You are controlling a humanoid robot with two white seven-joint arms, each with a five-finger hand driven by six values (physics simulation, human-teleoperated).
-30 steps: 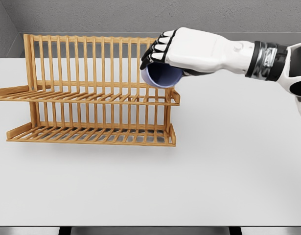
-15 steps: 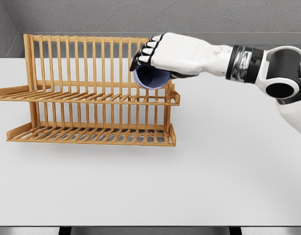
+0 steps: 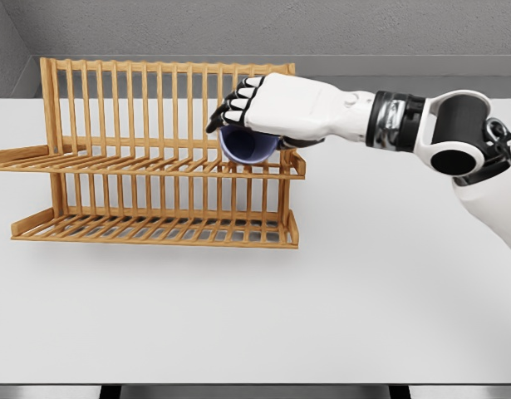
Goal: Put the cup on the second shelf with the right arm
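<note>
The right hand [image 3: 267, 108] is gripping the blue cup [image 3: 247, 145] from above, fingers curled around it, just over the right end of the wooden rack's [image 3: 139, 158] upper shelf.

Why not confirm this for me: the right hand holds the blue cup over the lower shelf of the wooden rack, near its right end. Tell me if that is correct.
Not quite. The head view shows the right hand holding the blue cup over the upper shelf of the wooden rack, not the lower one. The rest stands: the cup is near the right end.
</note>
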